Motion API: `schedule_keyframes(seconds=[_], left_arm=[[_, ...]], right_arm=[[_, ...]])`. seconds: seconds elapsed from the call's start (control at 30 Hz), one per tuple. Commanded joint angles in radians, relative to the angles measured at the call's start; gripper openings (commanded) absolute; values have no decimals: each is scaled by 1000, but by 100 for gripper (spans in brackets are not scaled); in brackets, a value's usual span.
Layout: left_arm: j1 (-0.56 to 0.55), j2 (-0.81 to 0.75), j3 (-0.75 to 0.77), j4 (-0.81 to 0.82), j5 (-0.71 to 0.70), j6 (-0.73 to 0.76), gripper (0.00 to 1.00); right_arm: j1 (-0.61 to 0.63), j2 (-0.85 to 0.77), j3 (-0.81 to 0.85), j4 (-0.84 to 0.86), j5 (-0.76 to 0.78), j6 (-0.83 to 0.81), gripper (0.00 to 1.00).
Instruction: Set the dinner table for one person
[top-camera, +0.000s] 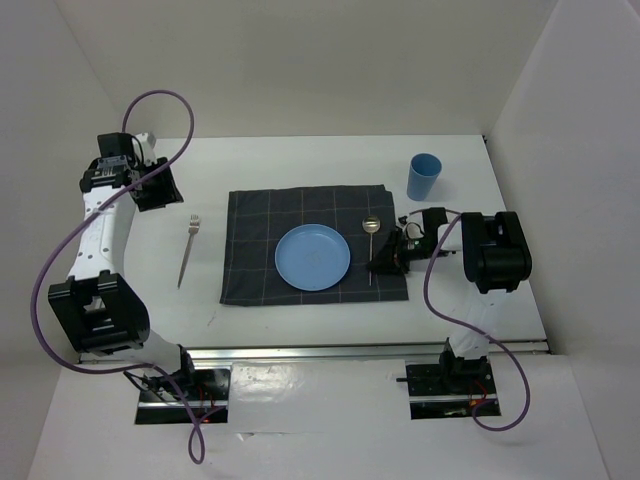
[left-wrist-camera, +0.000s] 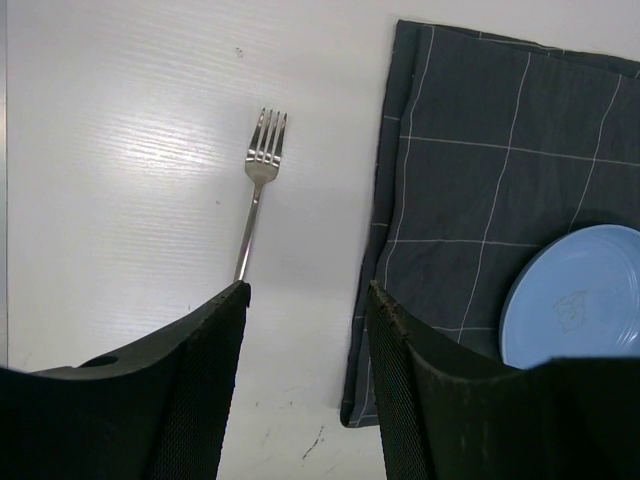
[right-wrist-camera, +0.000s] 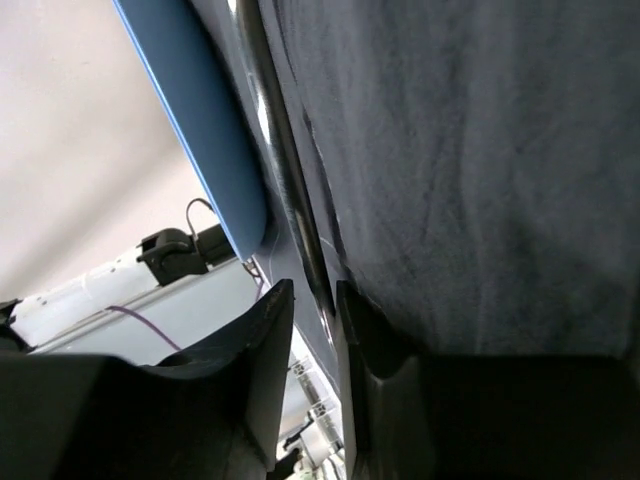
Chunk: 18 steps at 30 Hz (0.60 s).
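Observation:
The white dinner table (top-camera: 300, 165) carries a dark grey checked cloth (top-camera: 260, 240) with a blue plate (top-camera: 313, 257) in its middle. A spoon (top-camera: 371, 240) lies on the cloth just right of the plate. My right gripper (top-camera: 385, 262) is low over the near end of the spoon's handle. In the right wrist view (right-wrist-camera: 315, 290) its jaws stand narrowly apart, with the handle (right-wrist-camera: 285, 170) between them. A fork (top-camera: 188, 250) lies on the bare table left of the cloth. My left gripper (top-camera: 155, 188) is open and empty, raised above the fork (left-wrist-camera: 258, 180).
A blue cup (top-camera: 423, 177) stands upright at the back right, off the cloth. White walls close in the table on the left, back and right. The left wrist view shows the cloth's left edge (left-wrist-camera: 480, 170) and part of the plate (left-wrist-camera: 580, 300).

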<state>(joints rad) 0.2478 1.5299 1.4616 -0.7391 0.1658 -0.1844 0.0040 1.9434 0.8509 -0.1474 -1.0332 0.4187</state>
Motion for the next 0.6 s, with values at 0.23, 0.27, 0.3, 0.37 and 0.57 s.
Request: schedule_keyframes(seconds=[0.23,0.27,0.3,0.37,0.57], left_arm=[[31,-30,6,20,31,20,58],[31,-30,6,20,31,20,58],[31,-30,6,20,31,20,58],[41,-30,6,20,31,20,58],[41,-20,16,20,41,20,58]], right_arm=[[1,-58,97,-168,198,-58,29],[1,-79,97,-179,225,-58,29],[1,-90,112,-208,254,-58,29],[25,-100,155,-251,338,-72,31],[114,-100,241,-363,458,-104,33]])
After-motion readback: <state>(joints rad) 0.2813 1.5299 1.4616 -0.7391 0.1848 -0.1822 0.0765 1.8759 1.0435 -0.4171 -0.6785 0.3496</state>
